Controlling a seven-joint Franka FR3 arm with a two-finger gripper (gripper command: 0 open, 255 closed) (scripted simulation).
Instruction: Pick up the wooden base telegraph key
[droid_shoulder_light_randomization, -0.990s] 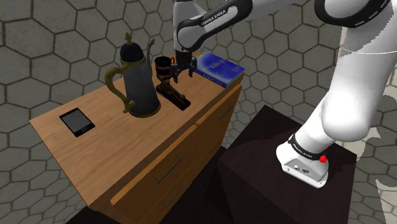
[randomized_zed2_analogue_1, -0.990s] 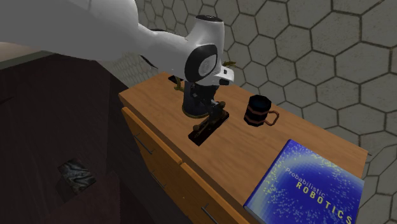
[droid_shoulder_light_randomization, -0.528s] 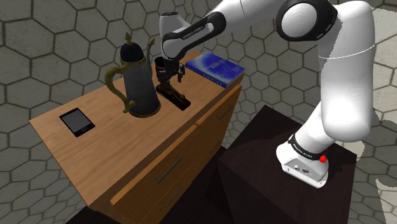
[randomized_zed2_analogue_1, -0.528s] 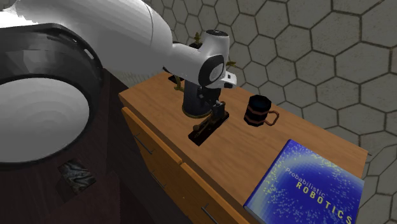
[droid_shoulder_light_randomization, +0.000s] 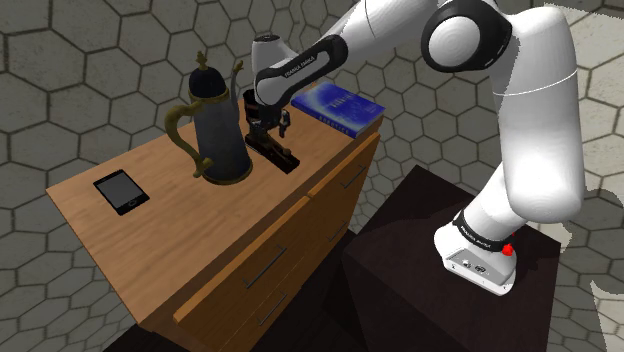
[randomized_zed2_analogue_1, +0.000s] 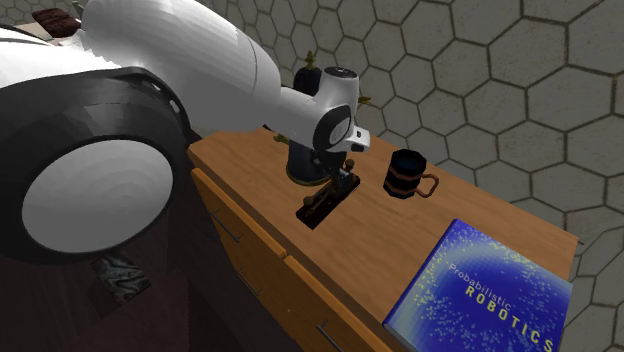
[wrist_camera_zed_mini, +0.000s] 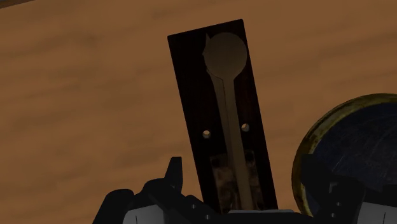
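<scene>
I am positioning my pincer (wrist_camera_zed_mini: 243, 167) directly above the near end of the telegraph key (wrist_camera_zed_mini: 219, 108), with the fingers standing apart and straddling the dark base without touching it. The telegraph key (droid_shoulder_light_randomization: 283, 158) is lying flat on the wooden bench (droid_shoulder_light_randomization: 170, 225), near the front edge above the drawers, its round knob (wrist_camera_zed_mini: 226, 54) pointing away from my pincer. Obstruction on one side: a tall dark jug (droid_shoulder_light_randomization: 220, 130) with a brass-coloured handle is standing just beside the key, and in the wrist view its round brass-rimmed foot (wrist_camera_zed_mini: 350, 149) is sitting close behind one of my fingers (wrist_camera_zed_mini: 313, 173). In the second exterior view my wrist is covering most of that jug, and my pincer (randomized_zed2_analogue_1: 325, 178) is hanging low over the key (randomized_zed2_analogue_1: 322, 205). A dark mug (randomized_zed2_analogue_1: 404, 172) with reddish bands is standing on the bench beyond the key, apart from it, handle turned towards the blue book (randomized_zed2_analogue_1: 485, 295). The book is lying flat at the far end of the bench, well apart from the key. A flat black device (droid_shoulder_light_randomization: 121, 191) is lying at the opposite end, past the jug. The bench surface on the key's open side (wrist_camera_zed_mini: 83, 95) is bare wood.
</scene>
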